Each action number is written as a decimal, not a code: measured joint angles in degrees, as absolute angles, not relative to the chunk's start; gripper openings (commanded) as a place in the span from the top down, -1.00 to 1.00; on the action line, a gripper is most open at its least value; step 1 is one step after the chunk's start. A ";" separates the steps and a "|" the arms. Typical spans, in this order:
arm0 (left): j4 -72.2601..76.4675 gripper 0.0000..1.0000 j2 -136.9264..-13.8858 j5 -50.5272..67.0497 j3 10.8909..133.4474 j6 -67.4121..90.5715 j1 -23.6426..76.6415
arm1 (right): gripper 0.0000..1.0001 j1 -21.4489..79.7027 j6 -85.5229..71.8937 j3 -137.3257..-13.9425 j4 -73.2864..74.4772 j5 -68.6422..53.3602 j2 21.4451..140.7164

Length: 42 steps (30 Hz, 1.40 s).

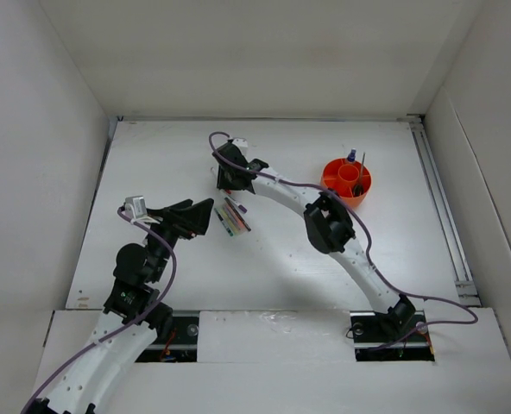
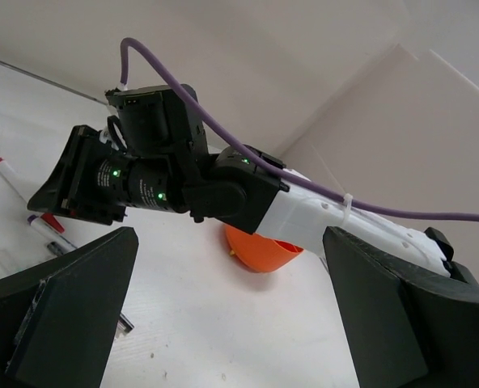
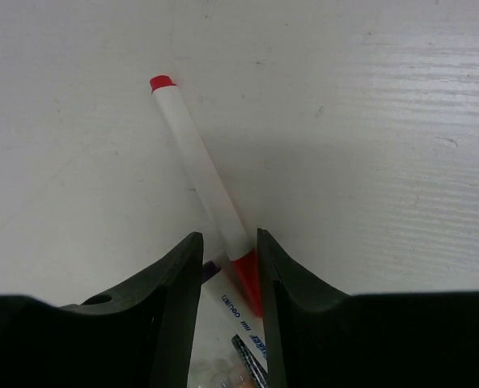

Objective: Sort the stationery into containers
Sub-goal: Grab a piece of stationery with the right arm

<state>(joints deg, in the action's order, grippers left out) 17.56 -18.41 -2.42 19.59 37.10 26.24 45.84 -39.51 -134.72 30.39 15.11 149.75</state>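
The right fingers (image 3: 183, 283) stand narrowly apart, low over the surface (image 3: 369, 121). They straddle the red-banded end of a white marker (image 3: 199, 166). A thin gap shows on each side of the barrel, so no pinch can be seen. The marker lies flat on the surface. Its other end, with a red tip, points away from the fingers.

Just under the red band lies a second white pen (image 3: 238, 311) with small blue print. Seen upside down, it seems to read "deli". I cannot make out the rest.

The left fingers (image 2: 69, 315) are spread wide and hold nothing. They hover above the surface and face the right arm's wrist (image 2: 142, 182).

From above, a small heap of pens (image 1: 232, 216) lies between the two sets of fingers, just beside the left ones. The right ones are at its far edge.

The orange tub (image 1: 346, 179) sits at the far right of the surface, well apart from the heap. A blue-capped item (image 1: 350, 157) and a thin dark stick (image 1: 362, 164) stand in its compartments. I cannot tell which compartment holds which. A purple cable (image 1: 281, 183) runs along the right arm.
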 measured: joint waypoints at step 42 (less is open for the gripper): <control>20.40 -0.99 -24.62 1.23 19.25 37.58 26.24 | 0.06 42.09 -42.83 -101.16 21.21 20.93 124.88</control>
<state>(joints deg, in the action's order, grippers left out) 20.40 -24.62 1.23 19.25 37.58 26.24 42.09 -42.83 -101.16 21.21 20.93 124.88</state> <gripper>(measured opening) 0.993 0.436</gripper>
